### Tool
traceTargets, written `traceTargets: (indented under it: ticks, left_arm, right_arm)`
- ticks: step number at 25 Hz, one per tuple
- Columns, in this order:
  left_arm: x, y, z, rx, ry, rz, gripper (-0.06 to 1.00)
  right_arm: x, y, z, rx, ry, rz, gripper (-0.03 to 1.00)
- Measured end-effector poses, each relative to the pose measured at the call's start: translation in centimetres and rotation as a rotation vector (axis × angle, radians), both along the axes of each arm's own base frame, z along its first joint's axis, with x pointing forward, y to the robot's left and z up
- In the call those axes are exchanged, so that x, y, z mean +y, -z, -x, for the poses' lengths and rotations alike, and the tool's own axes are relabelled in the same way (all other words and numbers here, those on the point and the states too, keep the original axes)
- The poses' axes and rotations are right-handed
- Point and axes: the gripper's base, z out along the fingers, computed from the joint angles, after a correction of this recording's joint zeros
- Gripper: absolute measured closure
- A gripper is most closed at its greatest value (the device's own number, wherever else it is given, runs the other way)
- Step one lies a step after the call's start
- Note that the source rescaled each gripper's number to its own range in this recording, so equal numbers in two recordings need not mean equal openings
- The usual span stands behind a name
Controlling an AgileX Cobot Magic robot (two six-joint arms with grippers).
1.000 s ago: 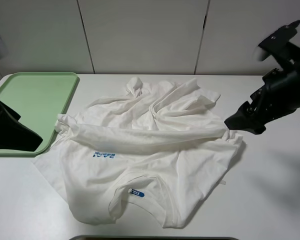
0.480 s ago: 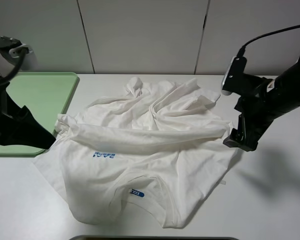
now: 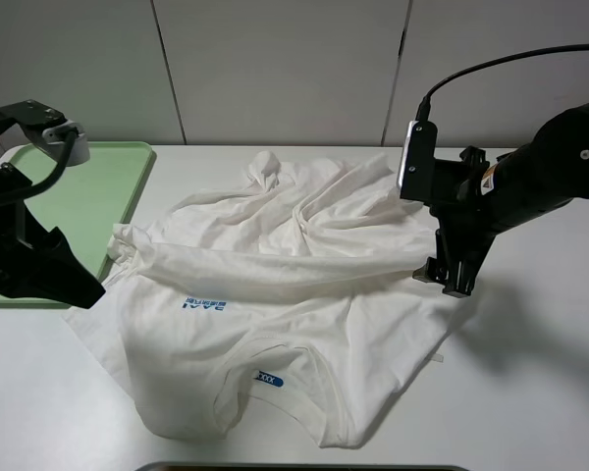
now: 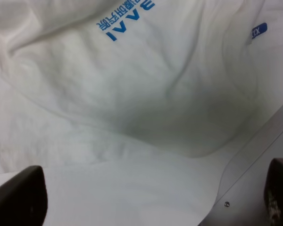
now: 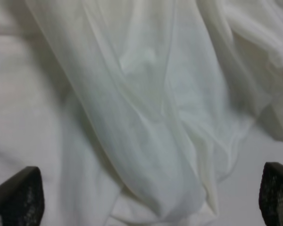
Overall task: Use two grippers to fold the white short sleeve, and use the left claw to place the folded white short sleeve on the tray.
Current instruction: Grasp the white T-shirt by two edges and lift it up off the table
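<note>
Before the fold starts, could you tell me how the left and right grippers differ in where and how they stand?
The left gripper sits at the white short sleeve's left edge, by the tray; the right gripper hangs over its right edge. The left one points more steeply down, higher; the right slants more, lower. Both have open jaws and hold nothing.

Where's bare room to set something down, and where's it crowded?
Free: table right of the shirt and front-left of it; the tray's far half. Crowded: the middle under the shirt, its right edge by the right gripper, the tray's near end by the left gripper.
</note>
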Motion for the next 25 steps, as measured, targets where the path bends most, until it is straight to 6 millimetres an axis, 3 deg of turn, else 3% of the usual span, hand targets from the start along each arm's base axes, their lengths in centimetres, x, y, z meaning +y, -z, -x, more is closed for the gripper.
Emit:
traceTargets:
  ticks: [10, 23, 25]
  left_arm:
    - [0.0, 0.0, 0.0, 0.002, 0.001, -0.001, 0.03]
    - [0.0, 0.0, 0.1, 0.007, 0.004, -0.002, 0.03]
    - [0.0, 0.0, 0.1, 0.008, 0.004, -0.002, 0.03]
  right_arm:
    - [0.5, 3.6, -1.0, 0.052, -0.001, 0.015, -0.03]
    - [1.0, 3.5, -2.1, -0.056, 0.016, -0.053, -0.03]
    - [1.0, 4.4, -2.1, -0.038, -0.011, -0.024, -0.03]
